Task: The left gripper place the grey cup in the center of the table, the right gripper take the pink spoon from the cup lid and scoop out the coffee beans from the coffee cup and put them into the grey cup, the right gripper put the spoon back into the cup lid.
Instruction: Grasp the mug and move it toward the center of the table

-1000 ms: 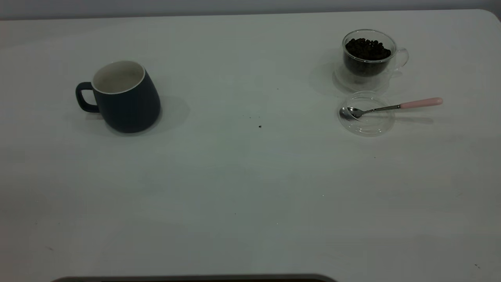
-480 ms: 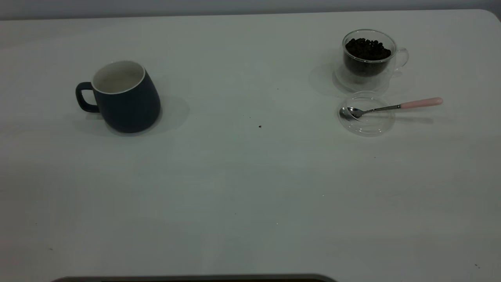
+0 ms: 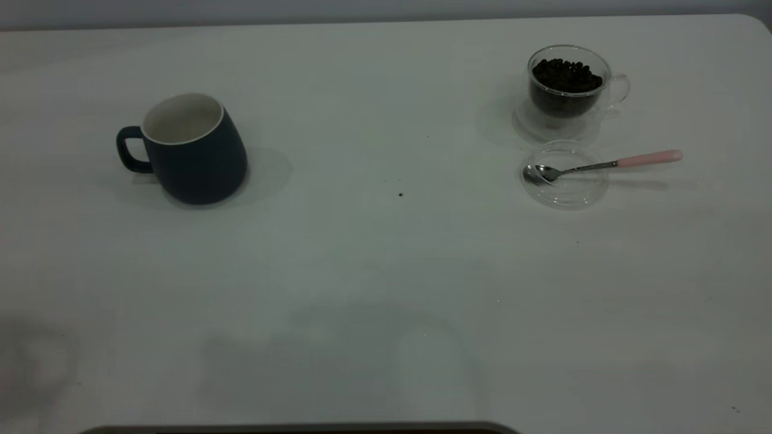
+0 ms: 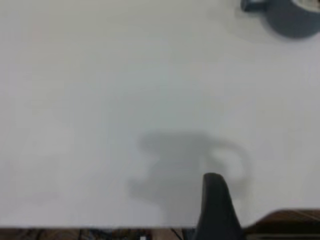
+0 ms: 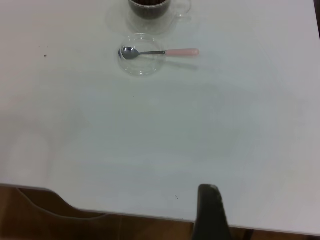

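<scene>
The grey cup (image 3: pixel 193 150) stands upright at the left of the table (image 3: pixel 386 271), handle to the left; its edge shows in the left wrist view (image 4: pixel 295 17). The coffee cup (image 3: pixel 567 90) with coffee beans (image 3: pixel 566 75) stands at the far right. In front of it lies the cup lid (image 3: pixel 573 194) with the pink spoon (image 3: pixel 603 164) resting in it, handle to the right. The right wrist view shows the spoon (image 5: pixel 160 51), lid (image 5: pixel 142 67) and coffee cup (image 5: pixel 150 7) far off. The left gripper (image 4: pixel 215 210) and the right gripper (image 5: pixel 210 215) hang over the table's near edge, out of the exterior view.
A small dark crumb (image 3: pixel 400 194) lies near the table's middle. A dark rounded edge (image 3: pixel 301 429) runs along the table's front. Soft shadows lie on the table at front left and front middle.
The cups, lid and spoon have not moved. Faint shadows have appeared on the table's front left and front middle.
</scene>
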Robot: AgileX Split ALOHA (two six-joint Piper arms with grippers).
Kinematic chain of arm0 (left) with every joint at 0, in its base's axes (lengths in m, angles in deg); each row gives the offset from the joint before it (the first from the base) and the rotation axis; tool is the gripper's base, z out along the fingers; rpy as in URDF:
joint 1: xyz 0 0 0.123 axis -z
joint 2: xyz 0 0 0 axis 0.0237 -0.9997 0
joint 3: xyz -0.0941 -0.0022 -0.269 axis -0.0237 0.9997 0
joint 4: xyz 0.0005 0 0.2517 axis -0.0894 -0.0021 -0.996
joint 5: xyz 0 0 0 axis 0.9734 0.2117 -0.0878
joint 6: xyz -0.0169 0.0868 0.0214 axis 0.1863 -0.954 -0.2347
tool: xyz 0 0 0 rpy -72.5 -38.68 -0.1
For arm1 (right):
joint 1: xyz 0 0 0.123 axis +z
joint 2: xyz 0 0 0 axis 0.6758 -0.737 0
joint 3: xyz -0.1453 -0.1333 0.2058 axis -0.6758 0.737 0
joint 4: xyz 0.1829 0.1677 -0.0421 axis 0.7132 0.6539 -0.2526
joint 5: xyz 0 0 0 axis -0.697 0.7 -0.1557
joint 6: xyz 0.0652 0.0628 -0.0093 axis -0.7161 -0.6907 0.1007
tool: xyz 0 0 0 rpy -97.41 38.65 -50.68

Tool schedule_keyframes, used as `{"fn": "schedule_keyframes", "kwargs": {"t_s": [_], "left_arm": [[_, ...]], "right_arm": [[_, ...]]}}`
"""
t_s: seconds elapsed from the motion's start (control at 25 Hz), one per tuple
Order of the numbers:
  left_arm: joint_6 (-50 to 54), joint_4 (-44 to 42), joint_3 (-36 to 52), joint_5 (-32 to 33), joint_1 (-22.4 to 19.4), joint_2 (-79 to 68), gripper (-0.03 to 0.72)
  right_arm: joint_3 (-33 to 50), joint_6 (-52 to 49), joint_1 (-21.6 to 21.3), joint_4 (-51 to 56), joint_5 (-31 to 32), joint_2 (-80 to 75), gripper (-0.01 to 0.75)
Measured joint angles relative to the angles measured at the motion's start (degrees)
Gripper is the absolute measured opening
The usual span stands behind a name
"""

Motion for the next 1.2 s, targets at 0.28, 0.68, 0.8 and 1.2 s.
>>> {"fn": "schedule_keyframes", "kwargs": {"t_s": [0.28,0.68,0.8,1.2], "left_arm": [[-0.9,-0.3,-7.5,-9.3,-0.2,-20.4,0.567],[-14.2,2.7,-19.6,-12.6,-7.3,-42.8,0.567],[-23.0,5.4,-24.3,-12.2,-7.6,-48.7,0.567],[-40.9,10.2,-41.9,-6.8,-7.6,-68.3,0.567]], "right_arm": [[0.0,0.0,0.0,0.0,0.0,0.0,0.578],[0.0,0.0,0.0,0.0,0.0,0.0,0.578],[0.0,0.0,0.0,0.0,0.0,0.0,0.578],[0.0,0.0,0.0,0.0,0.0,0.0,0.578]]}}
